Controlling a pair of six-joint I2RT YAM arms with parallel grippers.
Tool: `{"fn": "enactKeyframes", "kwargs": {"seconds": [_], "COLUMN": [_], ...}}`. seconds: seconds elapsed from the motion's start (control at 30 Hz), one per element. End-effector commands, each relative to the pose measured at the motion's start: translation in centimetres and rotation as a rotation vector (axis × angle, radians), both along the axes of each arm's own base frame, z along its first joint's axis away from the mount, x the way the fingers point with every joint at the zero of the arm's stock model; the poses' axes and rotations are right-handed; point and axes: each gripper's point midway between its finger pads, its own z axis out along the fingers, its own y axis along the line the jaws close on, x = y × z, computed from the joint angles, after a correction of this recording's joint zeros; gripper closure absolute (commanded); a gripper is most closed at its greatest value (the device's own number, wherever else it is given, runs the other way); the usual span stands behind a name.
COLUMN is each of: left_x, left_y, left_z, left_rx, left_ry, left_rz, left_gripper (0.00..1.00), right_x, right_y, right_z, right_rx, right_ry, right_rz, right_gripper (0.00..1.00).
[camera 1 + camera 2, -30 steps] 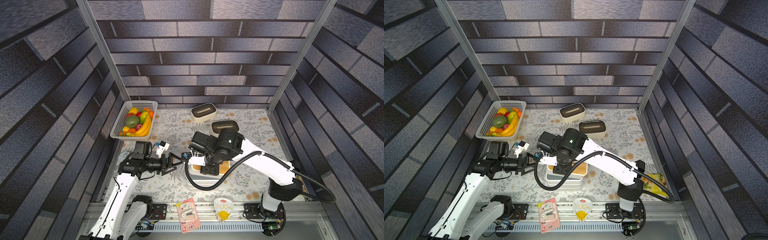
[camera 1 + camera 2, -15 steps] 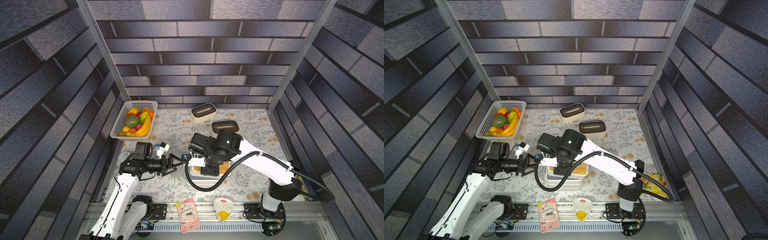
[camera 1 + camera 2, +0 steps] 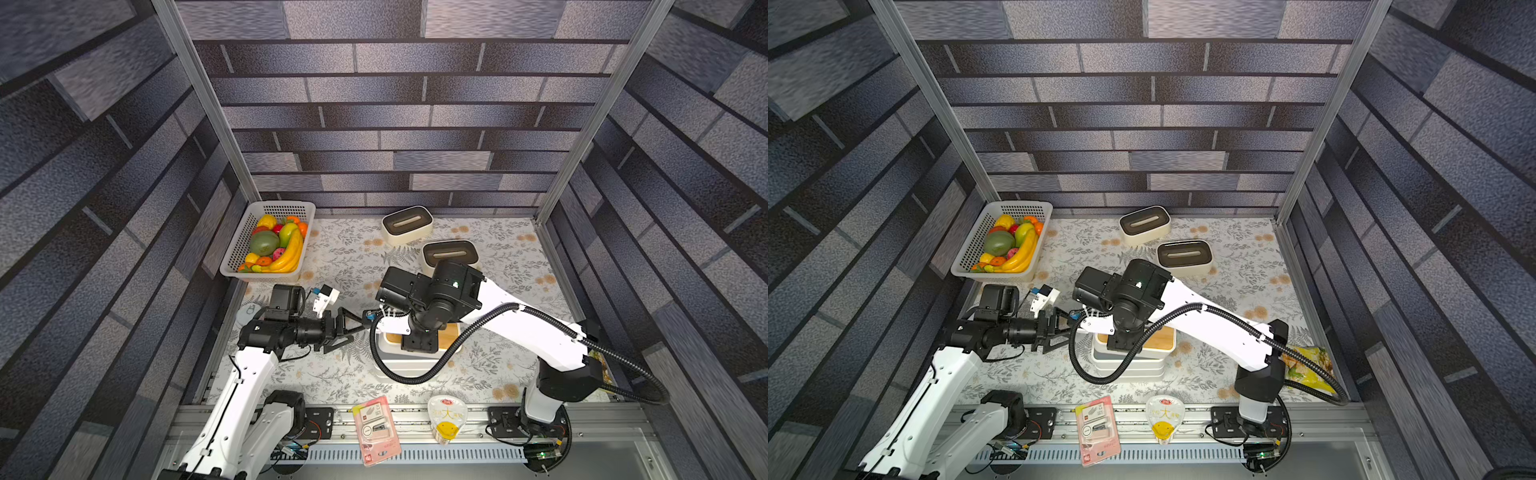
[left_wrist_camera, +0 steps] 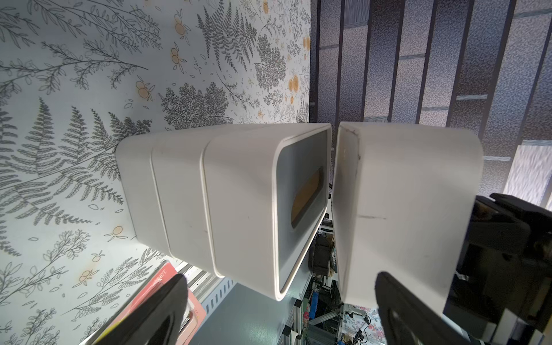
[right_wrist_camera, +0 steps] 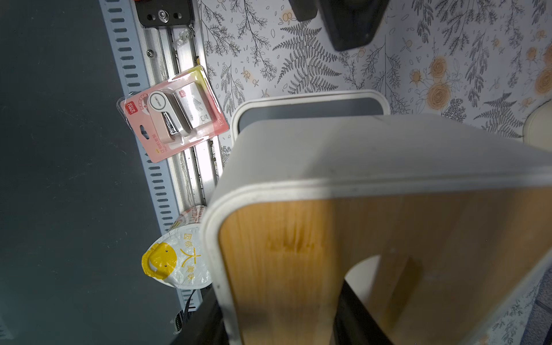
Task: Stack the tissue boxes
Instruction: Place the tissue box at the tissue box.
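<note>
Fern-printed tablecloth [image 3: 332,257] carries six tissue boxes. Little has shifted this second: the right gripper [image 3: 419,345], clamped on the white, light-wood-lidded box [image 5: 298,254], keeps it just above the white, grey-topped three-box stack [image 4: 239,194] (perhaps touching), so release looks near. Left gripper [image 3: 355,330] gapes empty alongside; two cream, dark-brown-lidded boxes [image 3: 407,224] wait beyond.

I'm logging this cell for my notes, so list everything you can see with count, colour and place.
stacked tissue boxes: three, white, top lid slate-grey, front centre
wood-lidded tissue box: one, white, held just above the stack
brown-lidded tissue boxes: two, cream, at the back
fruit basket: one, white, back left corner
blister pack: one, pink, front rail
sealed cup: one, white and yellow, front rail
snack bag: one, yellow, right edge
left gripper: one, black, open beside the stack
right gripper: one, black, shut on that box
</note>
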Motion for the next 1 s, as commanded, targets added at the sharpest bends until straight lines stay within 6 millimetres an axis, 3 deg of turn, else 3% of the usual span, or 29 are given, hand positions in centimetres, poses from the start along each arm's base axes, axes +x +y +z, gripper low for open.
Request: {"fn": "enactKeyframes", "kwargs": {"seconds": [0.0, 0.97], "left_x": [-0.3, -0.7], "left_y": [-0.2, -0.3], "left_z": [0.1, 0.1], "left_rx": [-0.01, -0.005], "left_ry": [-0.018, -0.02], "left_rz": [-0.013, -0.018], "left_gripper": [0.0, 0.0], "right_x": [-1.8, -2.0], "right_y": [-4.5, -4.0], "right_z": [-0.7, -2.0], "right_rx": [-0.203, -0.247], "right_ry": [0.059, 0.069], "right_rz": [0.027, 0.053], "right_gripper": [0.69, 0.68]}}
